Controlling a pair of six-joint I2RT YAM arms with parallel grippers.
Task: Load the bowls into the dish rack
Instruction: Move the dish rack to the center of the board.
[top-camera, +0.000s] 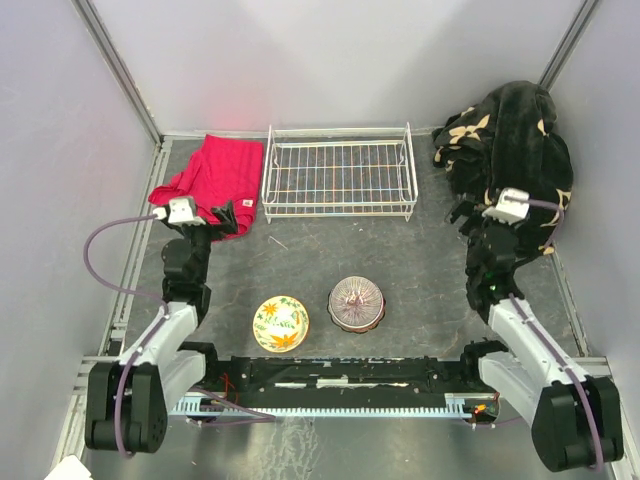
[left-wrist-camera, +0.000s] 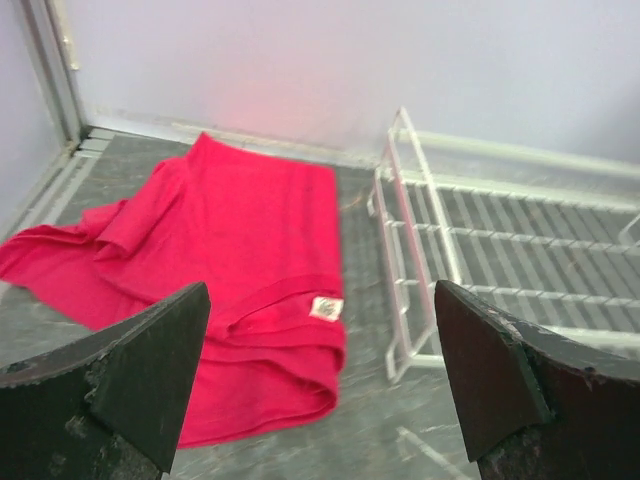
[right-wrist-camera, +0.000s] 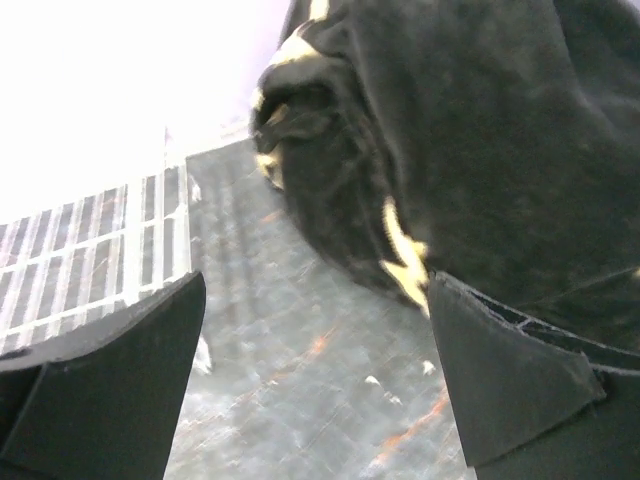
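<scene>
Right wrist view blurred, dish rack (right-wrist-camera: 92, 250) and black cloth (right-wrist-camera: 480, 150) past its edges

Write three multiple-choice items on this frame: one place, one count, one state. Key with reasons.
1. Relative to the dish rack, the red cloth lies:
A inside it
B beside it, on its left
C on its right

2. Count of bowls in view:
A one
B three
C two

3. The left gripper and right gripper are:
A both open, empty
B both shut
C each shut on a bowl

Key:
1 B, the cloth sits outside the rack's left wall.
2 C, one floral and one purple, near the arm bases.
3 A, both wrist views show fingers wide apart with nothing between.
</scene>
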